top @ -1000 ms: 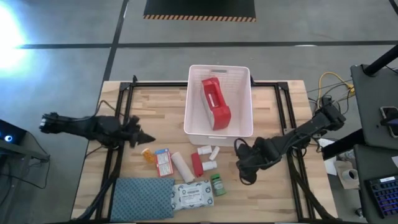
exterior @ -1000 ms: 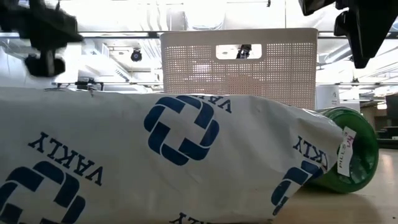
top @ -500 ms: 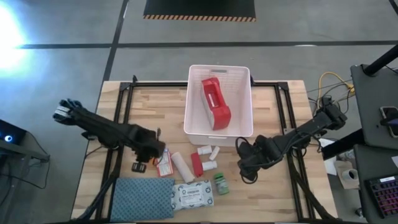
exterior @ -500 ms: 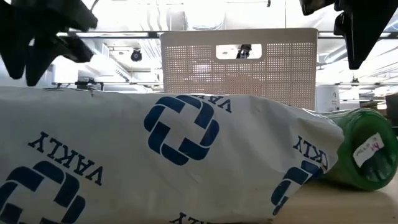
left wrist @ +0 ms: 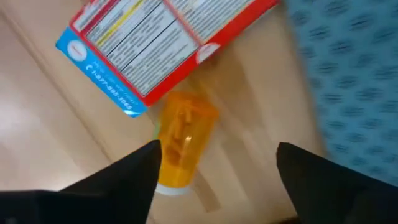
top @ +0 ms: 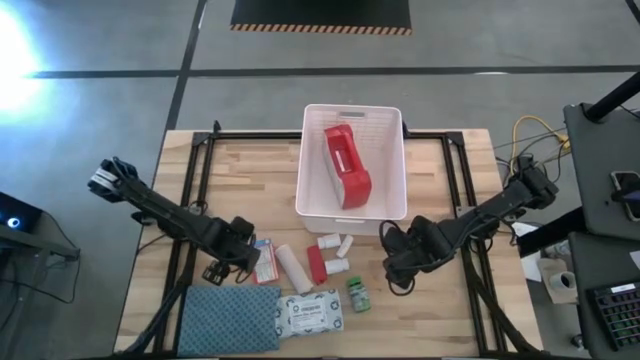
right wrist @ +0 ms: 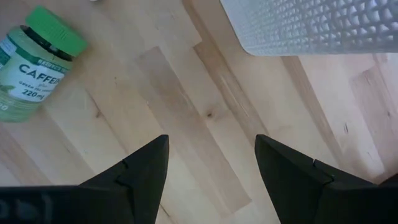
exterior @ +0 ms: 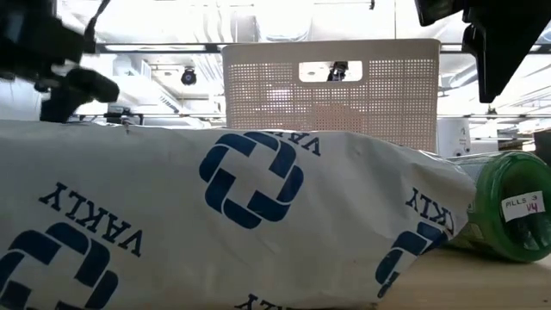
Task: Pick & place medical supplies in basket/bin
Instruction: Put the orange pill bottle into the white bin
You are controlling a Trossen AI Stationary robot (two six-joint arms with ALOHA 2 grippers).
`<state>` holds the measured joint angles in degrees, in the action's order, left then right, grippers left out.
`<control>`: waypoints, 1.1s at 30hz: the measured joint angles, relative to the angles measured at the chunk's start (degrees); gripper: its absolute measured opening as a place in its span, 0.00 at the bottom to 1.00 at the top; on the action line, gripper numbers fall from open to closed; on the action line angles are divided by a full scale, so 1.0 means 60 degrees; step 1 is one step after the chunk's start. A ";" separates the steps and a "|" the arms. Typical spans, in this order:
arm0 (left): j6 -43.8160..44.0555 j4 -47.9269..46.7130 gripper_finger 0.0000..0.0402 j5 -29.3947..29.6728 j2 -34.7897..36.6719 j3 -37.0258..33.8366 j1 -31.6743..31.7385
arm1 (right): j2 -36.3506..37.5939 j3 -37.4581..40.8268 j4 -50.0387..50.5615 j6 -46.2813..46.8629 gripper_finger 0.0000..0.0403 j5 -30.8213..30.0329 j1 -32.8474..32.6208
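Observation:
An orange pill bottle (left wrist: 180,149) lies on its side on the table beside the small box (left wrist: 161,43). My left gripper (left wrist: 217,149) is open over the bottle, which lies between the fingers, close to one. My right gripper (right wrist: 211,143) hangs open over bare wood between the green bottle (right wrist: 31,68) and the white bin (top: 352,205). The red-and-white pouch (top: 345,165) lies in the bin. A white roll (top: 293,268), a red roll (top: 316,265), small white bottles (top: 330,243) and the wipes packet (top: 310,313) lie on the table.
The blue-grey folded cloth (top: 228,320) lies at the table's near left edge, close to my left gripper (top: 235,262). The wipes packet (exterior: 215,224) fills the low view's foreground. Black frame rails (top: 190,250) run along the table's left and right sides.
My left gripper has turned, come toward the near edge and down over the orange bottle, and opened. The green bottle has rolled a little toward the table's right; its label has turned.

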<state>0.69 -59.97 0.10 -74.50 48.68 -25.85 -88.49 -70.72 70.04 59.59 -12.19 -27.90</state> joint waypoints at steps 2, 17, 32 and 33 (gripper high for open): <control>0.0002 0.0266 0.78 0.0187 0.0154 -0.0463 0.0005 | 0.0003 0.0065 -0.0014 0.0024 0.57 0.0000 0.0000; 0.0661 0.0933 0.79 0.1068 -0.0416 -0.1009 0.0024 | 0.0004 0.0143 -0.0006 0.0403 0.57 0.0000 0.0004; 0.4102 0.0358 0.79 0.0031 -0.0405 -0.1583 0.0085 | 0.0004 0.0147 -0.0044 0.0526 0.57 -0.0436 0.0007; 0.4303 0.0426 0.79 0.0011 -0.0405 -0.1711 0.0085 | 0.0004 0.0147 -0.0050 0.0565 0.57 -0.0479 0.0007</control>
<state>26.50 -57.41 0.16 -76.93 38.42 -25.34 -88.47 -69.84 69.73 62.99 -15.06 -27.86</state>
